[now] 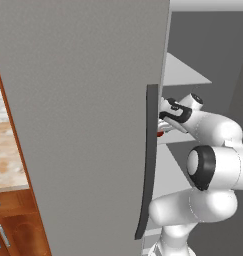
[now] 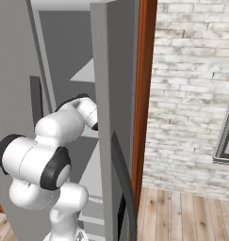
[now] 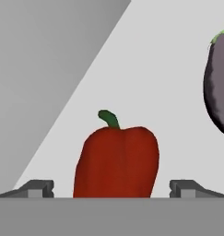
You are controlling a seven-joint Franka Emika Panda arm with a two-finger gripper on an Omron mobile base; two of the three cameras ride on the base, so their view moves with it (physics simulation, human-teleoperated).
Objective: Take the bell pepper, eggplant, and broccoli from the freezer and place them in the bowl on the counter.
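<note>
Now the released gripper (image 3: 111, 189) frames the pepper (image 3: 117, 162), low centre; glossy, light, firm, probably slippery: take its belly.

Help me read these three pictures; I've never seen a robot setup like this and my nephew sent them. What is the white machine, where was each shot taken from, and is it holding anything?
The white machine is a jointed robot arm on a base that can drive, in a computer-rendered kitchen. It reaches into a tall grey freezer past the open door with its dark curved handle.

Two pictures come from cameras on the base, behind the arm to its left and right. The third comes from a camera on the hand, looking along the gripper.

On the pale freezer shelf stands a red bell pepper, right between the gripper's two wide-open fingertips. A purple eggplant shows at the right edge. Nothing is held yet.
</note>
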